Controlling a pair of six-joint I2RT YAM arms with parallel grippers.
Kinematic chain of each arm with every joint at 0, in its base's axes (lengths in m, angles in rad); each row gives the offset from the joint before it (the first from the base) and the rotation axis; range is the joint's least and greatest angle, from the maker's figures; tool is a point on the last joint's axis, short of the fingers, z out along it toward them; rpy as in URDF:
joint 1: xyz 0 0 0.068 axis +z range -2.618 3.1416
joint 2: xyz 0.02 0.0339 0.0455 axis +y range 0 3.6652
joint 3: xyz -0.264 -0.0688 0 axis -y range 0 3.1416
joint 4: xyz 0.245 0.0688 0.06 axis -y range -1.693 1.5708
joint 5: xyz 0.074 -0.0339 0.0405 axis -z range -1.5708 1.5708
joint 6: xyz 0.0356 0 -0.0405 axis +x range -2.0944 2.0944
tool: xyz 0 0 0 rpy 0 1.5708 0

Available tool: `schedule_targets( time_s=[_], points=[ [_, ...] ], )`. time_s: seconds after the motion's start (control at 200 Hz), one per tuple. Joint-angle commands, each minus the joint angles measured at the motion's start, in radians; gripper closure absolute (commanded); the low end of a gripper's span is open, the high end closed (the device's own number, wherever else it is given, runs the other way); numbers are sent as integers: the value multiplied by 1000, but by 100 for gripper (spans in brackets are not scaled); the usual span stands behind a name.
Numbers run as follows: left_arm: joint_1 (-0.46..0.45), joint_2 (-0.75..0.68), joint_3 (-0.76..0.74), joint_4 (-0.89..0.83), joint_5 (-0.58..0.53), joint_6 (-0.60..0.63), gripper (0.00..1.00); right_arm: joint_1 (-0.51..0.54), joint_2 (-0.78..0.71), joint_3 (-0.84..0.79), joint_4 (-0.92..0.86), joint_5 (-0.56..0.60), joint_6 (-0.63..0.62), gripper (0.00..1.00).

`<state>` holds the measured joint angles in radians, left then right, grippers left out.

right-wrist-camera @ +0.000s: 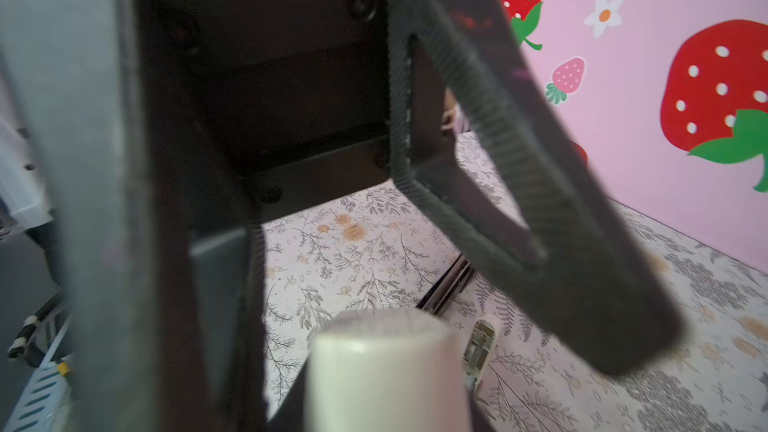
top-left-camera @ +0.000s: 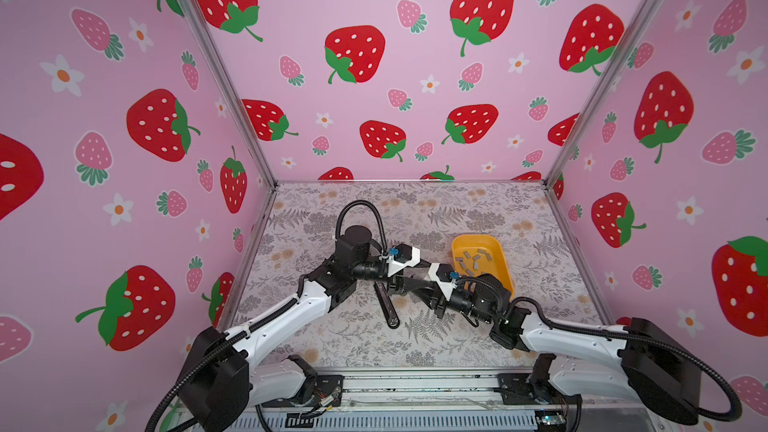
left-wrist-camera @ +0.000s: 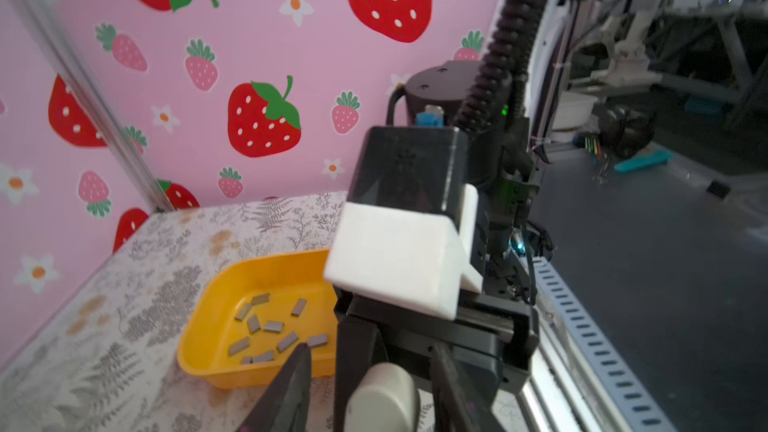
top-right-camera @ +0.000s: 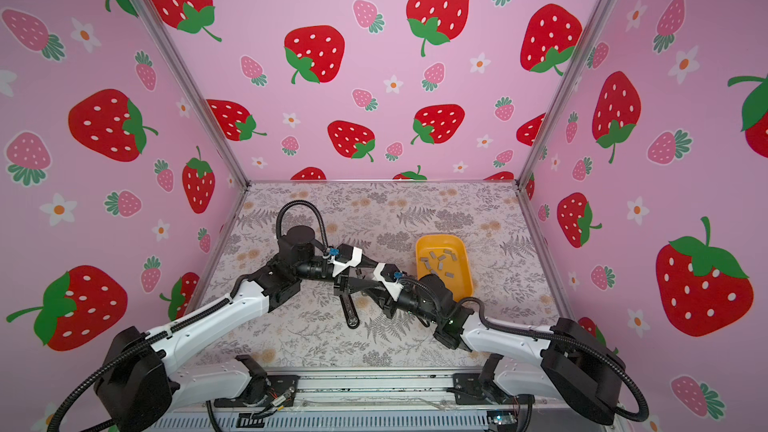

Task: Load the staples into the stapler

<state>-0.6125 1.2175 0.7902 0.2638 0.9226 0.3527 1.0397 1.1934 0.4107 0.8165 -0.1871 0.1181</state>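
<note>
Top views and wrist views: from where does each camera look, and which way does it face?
Top views: high over the near edge, facing down at the table; left arm and right arm show.
Left wrist: on the left arm, facing the yellow tray of staples; the left pincer and the right arm's white camera block show.
Right wrist: low over the table, facing part of the stapler; blurred black parts fill it.
Shared: top and left wrist views show the tray.
</note>
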Motion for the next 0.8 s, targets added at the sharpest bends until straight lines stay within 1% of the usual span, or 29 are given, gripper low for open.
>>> schedule_targets(
  time_s=[0.0,0.145,0.28,0.4,0.435,0.52,0.58,0.59,0.605,0.635,0.68,0.74,0.795],
  points=[
    [4,-48,-21,75,-161,-96,41,0,-14,18,-23,86,53,77],
    [4,-112,-32,51,-257,-138,40,1,-60,1,-78,132,101,79],
    [5,-195,-51,38,-424,-181,39,5,-112,-3,-166,158,158,82],
    [4,-278,-100,51,-566,-233,35,18,-147,-16,-212,166,199,81],
    [4,-302,-119,59,-614,-252,31,24,-146,-9,-233,164,205,81],
    [4,-374,-183,92,-723,-300,19,37,-125,23,-304,195,227,81],
    [4,-425,-251,130,-776,-319,7,44,-97,54,-361,228,254,82],
    [5,-435,-263,136,-778,-322,6,45,-90,60,-371,234,258,82],
    [5,-446,-281,144,-814,-323,4,47,-81,68,-383,241,267,82],
    [5,-469,-314,158,-853,-331,0,52,-60,86,-413,260,284,82],
    [5,-499,-363,169,-923,-360,1,56,-24,112,-456,287,313,83],
    [6,-529,-431,198,-1057,-427,1,64,28,150,-508,317,347,85],
    [11,-544,-462,169,-1122,-462,1,72,76,179,-542,339,372,88]
  ],
)
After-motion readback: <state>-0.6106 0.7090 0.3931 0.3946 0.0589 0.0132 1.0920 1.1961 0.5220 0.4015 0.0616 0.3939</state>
